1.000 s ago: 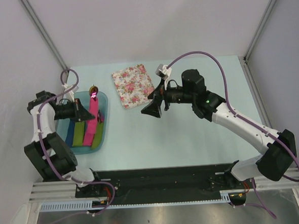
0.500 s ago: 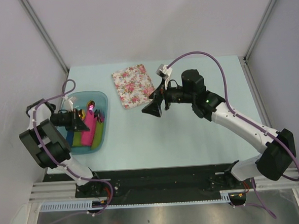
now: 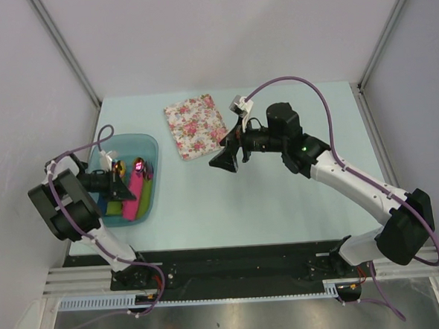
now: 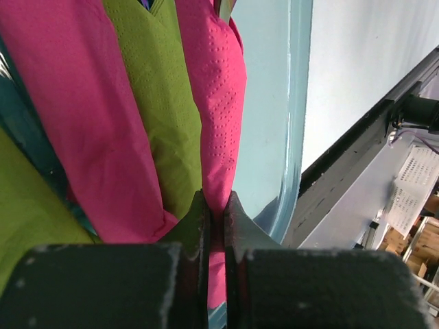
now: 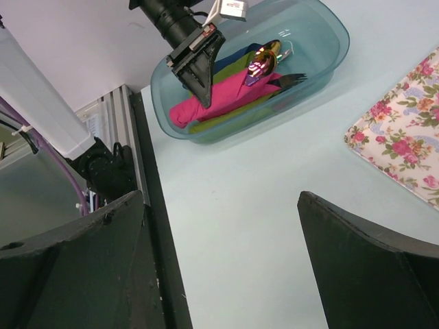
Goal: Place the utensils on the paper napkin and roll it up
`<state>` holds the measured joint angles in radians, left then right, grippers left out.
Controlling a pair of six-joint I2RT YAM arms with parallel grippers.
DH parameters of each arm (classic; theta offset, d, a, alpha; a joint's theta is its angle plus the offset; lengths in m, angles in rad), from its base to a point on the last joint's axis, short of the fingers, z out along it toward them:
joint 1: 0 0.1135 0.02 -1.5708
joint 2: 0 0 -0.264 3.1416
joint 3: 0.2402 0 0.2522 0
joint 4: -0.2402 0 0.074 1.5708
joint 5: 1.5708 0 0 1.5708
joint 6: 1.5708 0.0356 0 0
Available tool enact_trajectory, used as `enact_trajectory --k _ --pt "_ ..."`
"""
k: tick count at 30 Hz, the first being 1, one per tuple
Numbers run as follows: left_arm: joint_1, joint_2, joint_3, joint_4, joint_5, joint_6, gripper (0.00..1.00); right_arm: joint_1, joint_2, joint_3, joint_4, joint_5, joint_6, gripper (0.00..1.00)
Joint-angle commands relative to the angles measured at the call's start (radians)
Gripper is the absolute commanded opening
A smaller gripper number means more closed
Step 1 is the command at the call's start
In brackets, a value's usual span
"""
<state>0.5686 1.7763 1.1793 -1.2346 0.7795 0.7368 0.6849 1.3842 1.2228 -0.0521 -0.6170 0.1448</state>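
Firstly, left gripper (image 4: 216,205): its fingers were pinched on an edge of the pink napkin (image 4: 221,89), down inside the blue bin (image 3: 150,143). Same bin held green napkins (image 4: 171,103), with spoons (image 5: 264,59) and fork (image 5: 289,80) at one end. Right gripper (image 3: 225,160): fingers wide apart, holding nothing, hung above the table (image 3: 282,205) beside the floral napkin (image 3: 195,126).

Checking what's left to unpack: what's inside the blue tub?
The blue tub holds a pink napkin, green napkins, a blue napkin, two spoons and a fork. The left gripper pinches the pink napkin. Anything under them is hidden.
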Motion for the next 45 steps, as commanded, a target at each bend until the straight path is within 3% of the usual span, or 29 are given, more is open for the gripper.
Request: enact_trajectory --k 1,17,27,30,31,32,37,45 --pt "-0.027 0.015 0.003 0.026 0.072 -0.02 0.0 -0.002 -0.007 -0.002 0.012 0.003 -0.016 1.0" --pt "-0.061 0.077 -0.02 0.222 -0.043 -0.194 0.02 -0.001 -0.03 -0.003 -0.026 0.019 -0.048 1.0" --pt "-0.061 0.084 -0.07 0.3 -0.066 -0.234 0.11 -0.001 -0.028 -0.005 -0.026 0.017 -0.051 1.0" --pt "-0.061 0.075 -0.063 0.297 -0.051 -0.24 0.08 -0.001 -0.028 -0.008 -0.025 0.017 -0.053 1.0" --pt "-0.061 0.071 -0.061 0.293 -0.036 -0.241 0.01 -0.001 -0.028 -0.008 -0.023 0.017 -0.051 1.0" --pt "-0.061 0.063 -0.05 0.287 -0.02 -0.243 0.0 -0.002 -0.03 -0.008 -0.022 0.017 -0.053 1.0" --pt "-0.061 -0.011 -0.014 0.222 0.04 -0.266 0.0 -0.001 -0.027 -0.011 -0.018 0.017 -0.054 1.0" --pt "-0.061 -0.048 -0.038 0.164 0.004 -0.298 0.0 -0.002 -0.024 -0.014 -0.005 0.011 -0.054 1.0"
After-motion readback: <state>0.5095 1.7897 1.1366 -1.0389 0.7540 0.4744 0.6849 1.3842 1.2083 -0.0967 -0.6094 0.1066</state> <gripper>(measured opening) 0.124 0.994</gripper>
